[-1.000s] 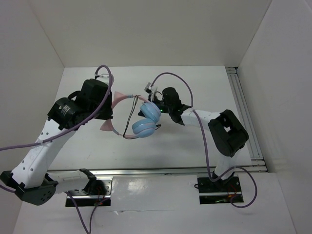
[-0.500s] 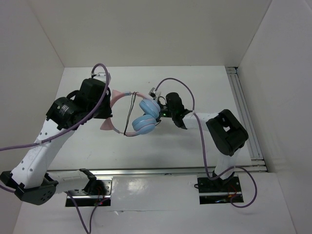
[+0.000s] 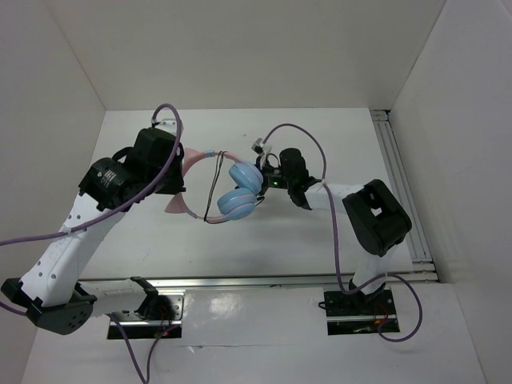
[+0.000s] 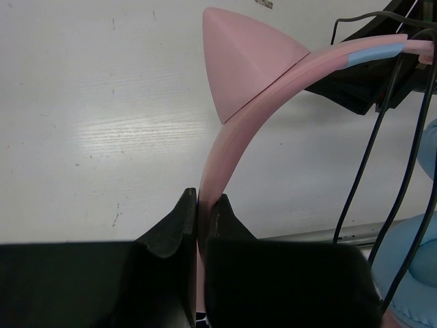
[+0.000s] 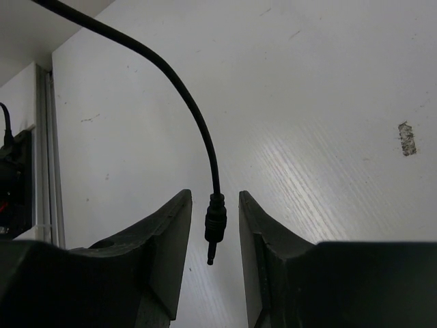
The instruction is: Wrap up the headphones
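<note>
Gripping the pink headband [image 4: 235, 130] of the headphones [image 3: 238, 196] tight in the left tool [image 4: 203, 202], aloft over the worktop [image 3: 280, 244], with the cord's plug [image 5: 214, 231] dangling lengthwise between the parted jaws of the released right tool [image 5: 215, 199], touching neither, seemingly ready for pinching.

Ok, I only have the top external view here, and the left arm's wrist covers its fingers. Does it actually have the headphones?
Observer: Yes. In the left wrist view the left gripper is shut on the pink headband, a little way along the band from a cat ear.
Operator: And the right one, is it clamped on the cord's end?
Observer: No. In the right wrist view the plug hangs between the open fingers of the right gripper, with a gap on each side.
Operator: Is the cord pulled straight there?
Observer: No, the cord bends away from the plug in a curve toward the upper left.
</note>
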Available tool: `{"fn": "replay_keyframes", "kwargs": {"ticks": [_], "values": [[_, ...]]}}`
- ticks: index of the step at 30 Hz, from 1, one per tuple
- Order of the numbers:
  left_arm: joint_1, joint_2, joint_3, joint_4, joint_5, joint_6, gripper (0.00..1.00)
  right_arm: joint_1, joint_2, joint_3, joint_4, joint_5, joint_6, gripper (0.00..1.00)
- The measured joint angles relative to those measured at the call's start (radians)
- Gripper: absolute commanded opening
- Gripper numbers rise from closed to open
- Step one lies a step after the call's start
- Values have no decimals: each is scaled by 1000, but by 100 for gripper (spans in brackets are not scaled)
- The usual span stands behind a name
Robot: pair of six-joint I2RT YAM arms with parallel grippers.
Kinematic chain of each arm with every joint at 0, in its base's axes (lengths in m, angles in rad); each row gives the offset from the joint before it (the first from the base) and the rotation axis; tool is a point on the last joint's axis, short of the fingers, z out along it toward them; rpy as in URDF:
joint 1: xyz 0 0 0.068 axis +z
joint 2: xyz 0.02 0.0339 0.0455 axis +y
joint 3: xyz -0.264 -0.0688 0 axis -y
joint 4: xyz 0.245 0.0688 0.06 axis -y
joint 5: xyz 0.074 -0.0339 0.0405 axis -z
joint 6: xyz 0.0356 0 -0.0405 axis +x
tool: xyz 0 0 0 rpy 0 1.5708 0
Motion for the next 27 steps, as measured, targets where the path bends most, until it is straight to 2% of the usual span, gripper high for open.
{"fn": "replay_keyframes", "kwargs": {"ticks": [4,13,20,27], "values": [[0,0,-2,1,0,0,0,0,0,4,10,-4,7,38],[0,2,-47,11,0,0,0,-11,0,26,18,-7,18,2],[17,13,-66,31,0,-23,0,-24,-1,5,61,-5,48,1],[82,26,-104,100,-26,-103,0,-10,-92,-160,101,64,134,1]]}}
